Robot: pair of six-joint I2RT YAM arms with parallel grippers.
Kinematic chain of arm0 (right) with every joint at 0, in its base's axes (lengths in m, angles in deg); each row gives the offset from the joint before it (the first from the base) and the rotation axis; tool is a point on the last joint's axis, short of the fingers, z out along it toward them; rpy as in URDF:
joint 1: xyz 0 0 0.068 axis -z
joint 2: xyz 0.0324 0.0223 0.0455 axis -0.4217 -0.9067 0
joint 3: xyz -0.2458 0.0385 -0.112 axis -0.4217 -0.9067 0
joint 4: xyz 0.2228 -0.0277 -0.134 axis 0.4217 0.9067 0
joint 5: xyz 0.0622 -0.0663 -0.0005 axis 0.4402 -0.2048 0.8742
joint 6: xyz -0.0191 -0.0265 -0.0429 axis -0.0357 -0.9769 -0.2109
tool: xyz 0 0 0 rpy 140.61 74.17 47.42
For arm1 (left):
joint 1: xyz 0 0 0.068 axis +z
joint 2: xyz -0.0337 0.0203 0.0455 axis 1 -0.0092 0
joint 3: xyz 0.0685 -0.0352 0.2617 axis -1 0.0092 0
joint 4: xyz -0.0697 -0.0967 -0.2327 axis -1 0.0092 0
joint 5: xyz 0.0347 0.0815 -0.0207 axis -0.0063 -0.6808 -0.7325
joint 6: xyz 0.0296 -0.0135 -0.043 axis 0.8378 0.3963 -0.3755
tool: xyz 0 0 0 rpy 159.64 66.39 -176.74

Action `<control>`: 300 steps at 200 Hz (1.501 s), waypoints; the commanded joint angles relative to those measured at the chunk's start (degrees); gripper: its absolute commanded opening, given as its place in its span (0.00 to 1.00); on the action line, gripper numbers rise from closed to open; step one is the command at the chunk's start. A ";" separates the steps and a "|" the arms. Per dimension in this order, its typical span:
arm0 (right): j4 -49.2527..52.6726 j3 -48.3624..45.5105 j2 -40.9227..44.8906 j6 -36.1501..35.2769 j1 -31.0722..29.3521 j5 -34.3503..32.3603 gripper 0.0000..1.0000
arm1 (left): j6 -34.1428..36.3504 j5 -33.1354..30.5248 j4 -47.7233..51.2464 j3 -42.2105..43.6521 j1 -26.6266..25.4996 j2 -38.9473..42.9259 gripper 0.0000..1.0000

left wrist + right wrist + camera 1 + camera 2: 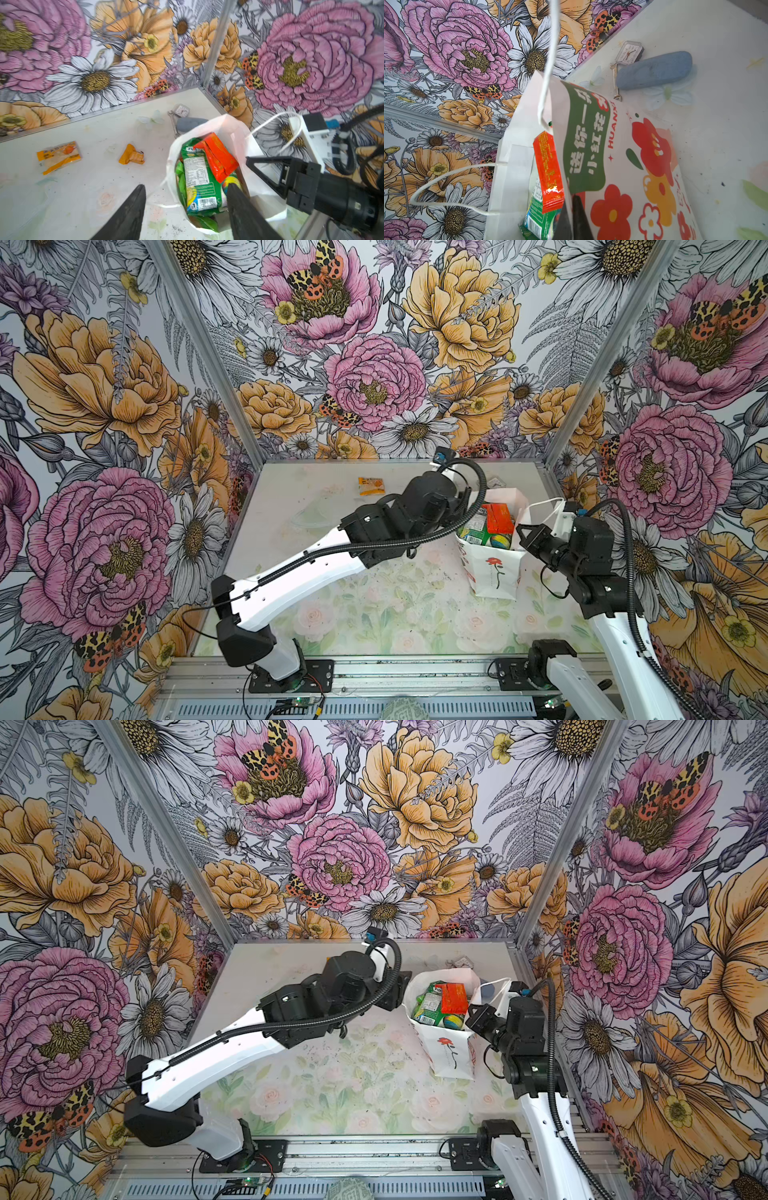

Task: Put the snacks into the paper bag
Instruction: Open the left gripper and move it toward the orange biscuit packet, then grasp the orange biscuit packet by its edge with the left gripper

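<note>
Right gripper tight on paper bag rim; left gripper agape above its mouth.

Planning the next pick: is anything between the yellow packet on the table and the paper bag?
Only a smaller orange packet lies on the table between the yellow packet and the paper bag. The left hand hangs open at the bag's rim.

You have bright, even, diffuse light in every view, with only faint, soft shadows on the table. A small white glare spot sits on the red packet. In the left wrist view the left gripper looks blurred, close to your lens.
</note>
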 commanded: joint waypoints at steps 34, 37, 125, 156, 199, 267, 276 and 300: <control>0.35 3.31 -0.87 0.13 -0.68 1.61 0.00 | -3.40 -2.01 -14.86 20.25 10.79 17.68 0.69; 0.32 3.25 -0.87 0.19 -0.68 1.52 0.00 | -3.66 -1.39 -14.77 20.91 11.99 18.09 0.69; 0.31 3.07 -0.36 0.24 -0.95 1.52 0.00 | -13.97 27.42 -18.61 30.43 48.53 4.99 0.71; 0.26 2.99 -0.87 0.14 -1.18 1.34 0.00 | -14.69 32.50 -19.46 25.70 53.00 -5.34 0.72; 0.18 2.86 -1.14 -1.16 -1.46 1.33 0.00 | -15.09 38.76 -17.62 15.11 55.66 -22.07 0.72; -0.32 2.07 -1.99 -1.94 -1.68 1.23 0.00 | -13.19 40.57 -11.39 -1.98 55.53 -41.57 0.70; -0.69 1.87 -2.10 -1.79 -1.71 1.41 0.00 | -12.56 42.23 -11.38 -4.08 55.45 -43.65 0.69; -0.88 1.75 -2.21 -1.72 -1.76 1.44 0.00 | -10.84 44.28 -10.37 -8.62 54.58 -47.80 0.69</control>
